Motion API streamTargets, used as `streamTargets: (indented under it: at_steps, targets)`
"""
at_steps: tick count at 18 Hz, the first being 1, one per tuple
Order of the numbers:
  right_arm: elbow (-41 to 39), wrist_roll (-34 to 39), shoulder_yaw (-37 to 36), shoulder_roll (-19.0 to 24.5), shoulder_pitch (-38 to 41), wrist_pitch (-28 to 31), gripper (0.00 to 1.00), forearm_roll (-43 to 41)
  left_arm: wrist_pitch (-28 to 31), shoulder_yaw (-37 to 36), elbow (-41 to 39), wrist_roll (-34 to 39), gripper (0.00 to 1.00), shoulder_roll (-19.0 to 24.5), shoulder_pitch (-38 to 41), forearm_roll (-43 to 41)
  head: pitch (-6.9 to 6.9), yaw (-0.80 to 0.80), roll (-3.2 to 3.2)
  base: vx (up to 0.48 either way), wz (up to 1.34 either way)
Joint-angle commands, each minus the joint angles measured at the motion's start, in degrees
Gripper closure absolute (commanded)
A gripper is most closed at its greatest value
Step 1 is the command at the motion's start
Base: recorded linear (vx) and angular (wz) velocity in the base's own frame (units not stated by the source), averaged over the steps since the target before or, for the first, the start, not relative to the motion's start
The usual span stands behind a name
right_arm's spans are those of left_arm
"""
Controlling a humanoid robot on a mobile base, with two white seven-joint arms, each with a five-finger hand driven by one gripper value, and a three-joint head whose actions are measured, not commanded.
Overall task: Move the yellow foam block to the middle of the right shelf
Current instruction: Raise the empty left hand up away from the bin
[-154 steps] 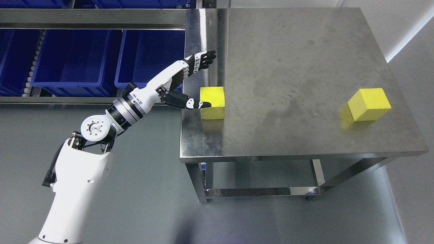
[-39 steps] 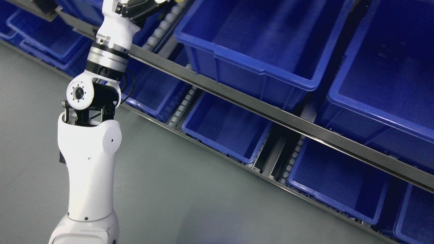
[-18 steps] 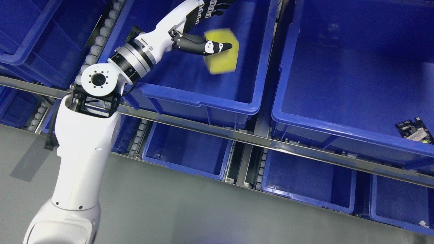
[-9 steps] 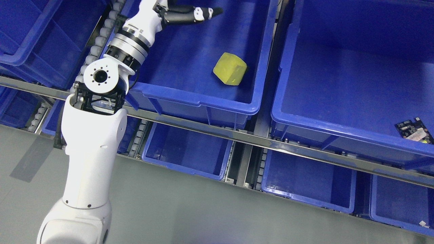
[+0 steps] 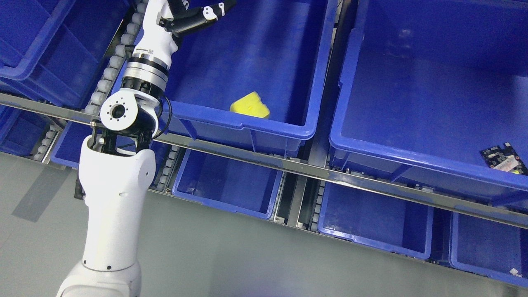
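The yellow foam block (image 5: 249, 108) lies inside a blue bin (image 5: 247, 123) on the upper shelf level. It sits low against the bin's front wall, and the rim hides its lower part. My left arm rises from the lower left, past its round elbow joint, to the picture's top edge. My left hand (image 5: 205, 11) is above the bin's back left corner, well apart from the block. It is open and holds nothing. Its thumb points right, and its fingers are cut off by the top edge. The right arm does not show.
A larger blue bin (image 5: 412, 140) to the right holds a small circuit board (image 5: 501, 159). A steel shelf rail (image 5: 297, 168) runs slantwise below the bins, with more blue bins (image 5: 227, 185) under it. Roller tracks (image 5: 109, 68) sit left of the arm. Grey floor lies at the bottom.
The block has left my left hand and dropped to the bin's floor near the front wall. The hand has drawn back up and left towards the top edge.
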Motion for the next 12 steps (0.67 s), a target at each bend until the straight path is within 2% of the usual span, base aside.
streamTargets:
  at_steps: [1,12]
  targets:
    - [-1.0,0.0,0.0,-1.0,0.09,0.03,0.0,0.18,0.48,3.27,-0.22,0.13,0.01,-0.07,1.79,2.42,0.0,0.0,0.0,0.0,0.0]
    - [-1.0,0.0,0.0,-1.0,0.09,0.03,0.0,0.18,0.48,4.94,-0.22,-0.83,0.01,-0.07,1.61,2.42,0.0,0.0,0.0,0.0,0.0]
